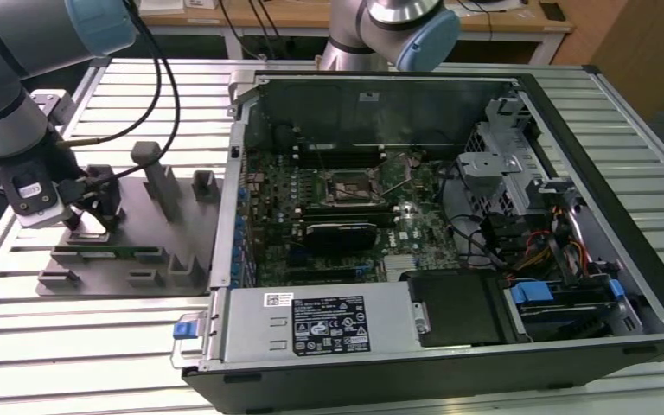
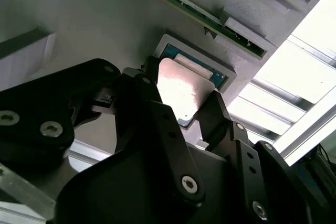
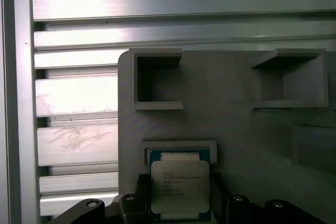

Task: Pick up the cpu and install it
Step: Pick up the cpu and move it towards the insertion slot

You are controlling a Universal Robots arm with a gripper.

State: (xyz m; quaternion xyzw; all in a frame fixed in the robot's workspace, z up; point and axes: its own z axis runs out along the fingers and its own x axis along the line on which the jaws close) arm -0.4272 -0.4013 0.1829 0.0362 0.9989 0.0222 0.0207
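Clamping cpu (image 3: 180, 184) by opposite edges, claw (image 2: 182, 95) closed; chip flat, lid up, in grey tray (image 3: 236, 140).

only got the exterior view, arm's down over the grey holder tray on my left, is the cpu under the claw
observer: yes, in the second wrist view the cpu lies right beneath the claw.
operator: is it out of the tray yet
observer: doesn't look so; in the first wrist view it sits inside its raised square pocket on the grey holder tray.
operator: which face is up
observer: the silvery metal top, with print on it.
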